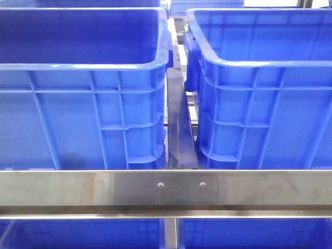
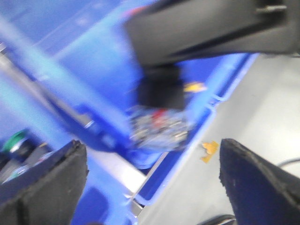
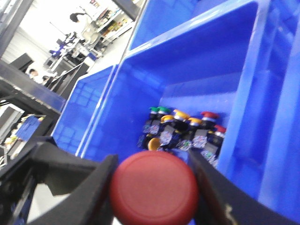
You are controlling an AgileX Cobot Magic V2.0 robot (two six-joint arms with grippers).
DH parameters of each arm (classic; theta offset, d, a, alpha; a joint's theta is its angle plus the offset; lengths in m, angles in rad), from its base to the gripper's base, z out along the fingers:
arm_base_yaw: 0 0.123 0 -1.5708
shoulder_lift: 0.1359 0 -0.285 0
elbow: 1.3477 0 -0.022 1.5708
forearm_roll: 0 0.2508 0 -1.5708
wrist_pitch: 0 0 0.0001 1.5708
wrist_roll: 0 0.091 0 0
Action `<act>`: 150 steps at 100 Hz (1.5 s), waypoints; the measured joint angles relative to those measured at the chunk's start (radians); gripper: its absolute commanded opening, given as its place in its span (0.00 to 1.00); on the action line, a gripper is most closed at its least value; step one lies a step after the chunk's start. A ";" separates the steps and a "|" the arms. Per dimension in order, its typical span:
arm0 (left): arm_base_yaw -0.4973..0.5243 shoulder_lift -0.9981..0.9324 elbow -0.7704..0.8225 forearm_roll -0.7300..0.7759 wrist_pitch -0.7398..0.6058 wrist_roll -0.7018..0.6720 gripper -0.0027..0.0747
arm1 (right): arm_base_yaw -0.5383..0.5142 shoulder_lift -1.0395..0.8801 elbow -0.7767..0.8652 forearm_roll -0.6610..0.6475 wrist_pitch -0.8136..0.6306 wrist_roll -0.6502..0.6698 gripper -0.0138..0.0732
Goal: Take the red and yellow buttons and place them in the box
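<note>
Right pincer (image 3: pixel 154 187) clenched on a red button (image 3: pixel 154 188), broad round cap facing the wrist camera, one black finger (image 3: pixel 82 180) pressed against each side of it. Beyond that pincer, deep inside a blue box (image 3: pixel 140 84), a huddle of other buttons (image 3: pixel 185 131) against the far corner of the floor: green caps, yellow caps, red caps, dark bodies with pale labels. Next to that box, a second blue crate (image 3: pixel 82 108) just beside it, walls nearly touching.

Left pincer (image 2: pixel 152 178) released, two dark padded fingertips (image 2: pixel 47 183) spread wide with nothing between them. Wrist picture heavily blurred. Ahead of that pincer, a black-bodied piece with a red speck over a glittering base (image 2: pixel 159 124), held up by the right pincer above the blue bins. Off to one fingertip's side, a green-capped button (image 2: pixel 16 140). Off to the other side, a grey floor (image 2: pixel 262 126) with a small yellow scrap (image 2: pixel 210 150).

Front view: two blue crates side by side, left (image 1: pixel 83 114) and right (image 1: pixel 259 114), behind a steel rail (image 1: pixel 166 189). Neither arm in sight there.
</note>
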 measured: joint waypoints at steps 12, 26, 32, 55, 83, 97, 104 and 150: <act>0.057 -0.034 0.031 0.000 -0.005 -0.005 0.74 | 0.000 0.000 0.000 0.002 -0.034 -0.022 0.35; 0.154 -0.127 0.120 0.000 -0.028 -0.024 0.74 | 0.000 0.000 0.000 0.004 -0.066 -0.041 0.35; 0.203 -0.184 0.170 0.000 -0.040 -0.033 0.74 | 0.000 0.000 0.000 0.005 -0.074 -0.048 0.35; 0.445 -0.442 0.367 0.000 -0.084 -0.043 0.74 | 0.000 0.000 0.000 0.005 -0.095 -0.061 0.35; 0.705 -0.739 0.560 0.002 -0.088 -0.045 0.74 | 0.000 0.000 0.000 0.008 -0.112 -0.090 0.35; 0.760 -0.839 0.632 0.002 -0.088 -0.045 0.59 | 0.000 0.000 0.000 0.008 -0.122 -0.117 0.35; 0.767 -0.875 0.658 0.002 -0.088 -0.045 0.44 | 0.000 0.000 0.000 0.009 -0.146 -0.133 0.35; 0.769 -0.927 0.691 0.002 -0.086 -0.045 0.01 | 0.000 0.000 0.000 0.043 -0.575 -0.245 0.35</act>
